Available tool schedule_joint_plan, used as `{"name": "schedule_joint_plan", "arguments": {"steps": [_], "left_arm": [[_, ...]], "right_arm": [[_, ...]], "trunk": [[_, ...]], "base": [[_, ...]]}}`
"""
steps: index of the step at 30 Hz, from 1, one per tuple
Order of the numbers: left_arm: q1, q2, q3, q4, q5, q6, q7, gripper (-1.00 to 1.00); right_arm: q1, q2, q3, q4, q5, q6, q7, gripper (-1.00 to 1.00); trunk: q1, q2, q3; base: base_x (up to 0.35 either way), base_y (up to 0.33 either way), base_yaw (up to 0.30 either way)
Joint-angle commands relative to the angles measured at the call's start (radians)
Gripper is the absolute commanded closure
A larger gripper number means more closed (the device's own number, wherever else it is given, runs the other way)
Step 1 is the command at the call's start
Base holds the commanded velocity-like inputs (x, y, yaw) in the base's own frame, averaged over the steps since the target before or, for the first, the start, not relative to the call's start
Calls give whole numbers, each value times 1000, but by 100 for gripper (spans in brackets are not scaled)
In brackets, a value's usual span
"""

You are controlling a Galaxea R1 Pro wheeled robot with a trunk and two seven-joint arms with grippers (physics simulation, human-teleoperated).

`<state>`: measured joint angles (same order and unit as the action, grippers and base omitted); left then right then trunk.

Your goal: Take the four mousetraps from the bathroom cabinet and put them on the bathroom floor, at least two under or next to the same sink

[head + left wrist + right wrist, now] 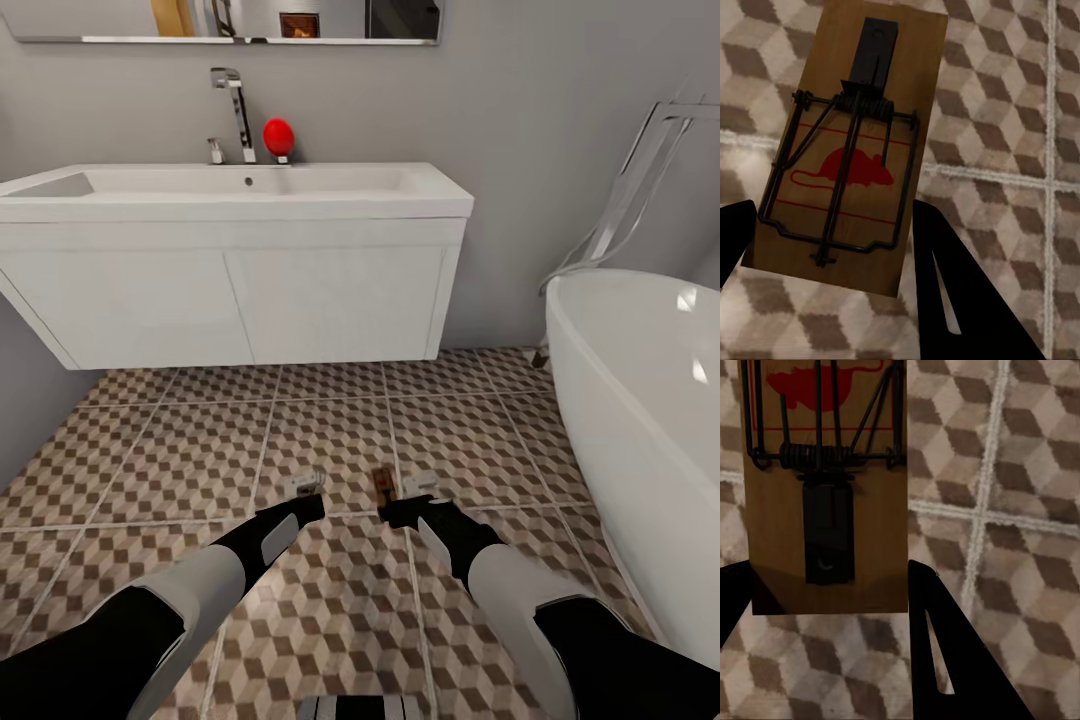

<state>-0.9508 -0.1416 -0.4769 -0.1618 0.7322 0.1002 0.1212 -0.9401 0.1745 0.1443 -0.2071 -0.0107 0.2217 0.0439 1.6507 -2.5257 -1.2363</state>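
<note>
We are facing the white wall-hung bathroom sink point(235, 265), with its chrome tap point(236, 110) and a red ball-shaped object point(278, 134) on the rim, a mirror point(230, 22) above and the white bathtub point(640, 420) off to our right. Both our arms are reaching forward and low over the cube-patterned bathroom floor point(150, 450), in front of the sink. In the head view a mousetrap point(382, 488) is showing edge-on just beside the right claw point(408, 500), while the left claw point(305, 490) is hovering to its left. In the right wrist view we are seeing the right claw's point(832, 607) dark fingers point(945, 660) standing at either side of a wooden mousetrap point(825, 487), its spring and black plate facing the camera; they are pinching the board's near end. In the left wrist view the left claw point(829, 247) is likewise flanking a second mousetrap point(847, 142) printed with a red mouse, its fingers point(960, 292) pressing against the board's two long edges, so it is pinching that trap. Behind both traps we are looking at floor tiles and pale grout lines.
</note>
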Motion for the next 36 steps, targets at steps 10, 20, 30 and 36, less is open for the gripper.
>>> {"name": "schedule_joint_plan", "arguments": {"steps": [10, 20, 30, 36], "left_arm": [[0, 0, -8, -2, 6, -32, 3, 100], [0, 0, -8, -2, 6, -37, 3, 100], [0, 0, -8, -2, 6, -37, 3, 100], [0, 0, -8, -2, 6, -37, 3, 100]], "right_arm": [[0, 0, 3, -2, -3, 5, -1, 100], [0, 0, 4, -2, -3, 5, 0, 100], [0, 0, 4, -2, -3, 5, 0, 100], [0, 0, 4, -2, -3, 5, 0, 100]], "trunk": [[1, -1, -12], [1, -1, -12], [1, -1, -12], [1, -1, -12]], "base": [[0, 0, 0], [0, 0, 0], [0, 0, 0], [0, 0, 0]]}}
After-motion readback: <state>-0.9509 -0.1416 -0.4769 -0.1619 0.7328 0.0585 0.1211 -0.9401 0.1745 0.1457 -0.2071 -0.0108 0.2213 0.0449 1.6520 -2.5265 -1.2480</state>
